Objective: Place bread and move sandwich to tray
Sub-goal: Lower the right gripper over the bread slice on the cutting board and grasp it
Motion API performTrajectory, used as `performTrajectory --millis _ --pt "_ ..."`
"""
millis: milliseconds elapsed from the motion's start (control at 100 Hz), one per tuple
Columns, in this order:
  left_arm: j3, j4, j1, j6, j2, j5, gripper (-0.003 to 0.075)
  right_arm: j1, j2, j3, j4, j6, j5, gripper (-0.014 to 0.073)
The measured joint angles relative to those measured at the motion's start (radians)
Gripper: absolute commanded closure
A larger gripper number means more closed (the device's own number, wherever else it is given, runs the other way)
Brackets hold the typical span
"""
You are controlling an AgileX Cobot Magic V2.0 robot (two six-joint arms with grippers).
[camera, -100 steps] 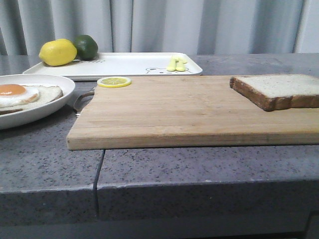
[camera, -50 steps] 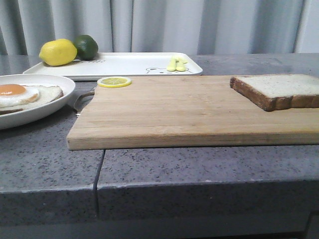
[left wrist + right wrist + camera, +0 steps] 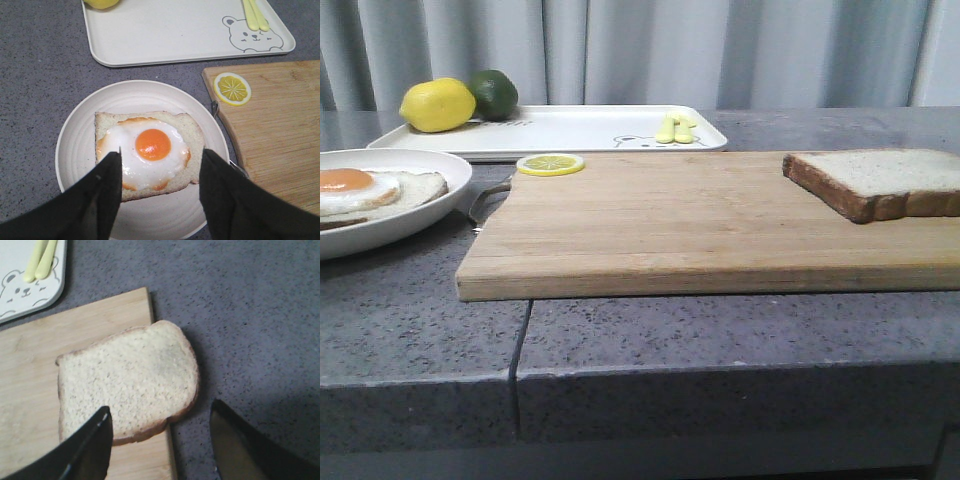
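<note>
With the right gripper (image 3: 159, 442) spread wide above the pale, brown-crusted bread slice (image 3: 127, 380) overhanging the wooden board's (image 3: 30, 390) edge, and the left gripper (image 3: 161, 187) parted over the egg-topped sandwich (image 3: 149, 150), descend squarely and pinch the crust.

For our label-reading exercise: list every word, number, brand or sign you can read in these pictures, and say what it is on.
There is no readable text.
The tray carries only a cartoon bear drawing, without words.
A faint dark mark on the tray beside the lemon in the front view is too blurred to read.
</note>
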Motion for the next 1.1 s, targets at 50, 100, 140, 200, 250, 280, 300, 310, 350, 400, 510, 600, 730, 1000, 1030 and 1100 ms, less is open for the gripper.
performTrajectory --millis 50,100,140,200,250,280,300,310,350,400,510,600,730,1000,1030,1100 --pt "0.000 -0.002 0.000 0.000 0.000 0.000 0.0383 -0.022 0.021 0.000 0.017 0.002 -0.017 0.0153" --pt "0.000 -0.002 0.000 0.000 0.000 0.002 0.0383 -0.045 0.040 0.000 0.037 0.002 -0.031 0.0153" --pt "0.000 -0.002 0.000 0.002 0.000 0.004 0.0383 -0.063 0.054 0.000 0.052 0.004 -0.039 0.0153" --pt "0.000 -0.002 0.000 0.002 0.000 0.013 0.0383 -0.080 0.081 0.000 0.074 0.004 -0.052 0.0153" --pt "0.000 -0.002 0.000 0.002 0.000 0.017 0.0383 -0.088 0.103 0.000 0.088 0.004 -0.062 0.0153" --pt "0.000 -0.002 0.000 0.002 0.000 0.017 0.0383 -0.088 0.116 0.000 0.096 0.004 -0.066 0.0153" --pt "0.000 -0.002 0.000 0.002 0.000 0.017 0.0383 -0.088 0.126 0.000 0.103 0.004 -0.072 0.0153" --pt "0.000 -0.002 0.000 0.002 0.000 0.017 0.0383 -0.088 0.132 0.000 0.108 0.004 -0.072 0.0153" --pt "0.000 -0.002 0.000 0.002 0.000 0.018 0.0383 -0.088 0.148 0.000 0.122 0.004 -0.079 0.0153" --pt "0.000 -0.002 0.000 0.002 0.000 0.018 0.0383 -0.088 0.172 0.000 0.143 -0.002 -0.088 0.0153" --pt "0.000 -0.002 0.000 0.002 0.000 0.020 0.0383 -0.088 0.212 0.000 0.191 -0.030 -0.107 0.0150" --pt "0.000 -0.002 0.000 0.002 0.000 0.020 0.0383 -0.088 0.241 0.000 0.234 -0.061 -0.119 0.0150" --pt "0.000 -0.002 0.000 0.002 0.000 0.020 0.0383 -0.088 0.270 0.000 0.314 -0.118 -0.126 0.0150" --pt "0.000 -0.002 0.000 0.002 0.000 0.020 0.0383 -0.088 0.319 0.000 0.468 -0.256 -0.143 0.0150" --pt "0.000 -0.002 0.000 0.002 0.000 0.020 0.0383 -0.088 0.328 0.000 0.483 -0.269 -0.146 0.0150" --pt "0.000 -0.002 0.000 0.002 0.000 0.020 0.0383 -0.088 0.343 0.000 0.514 -0.299 -0.148 0.0150"
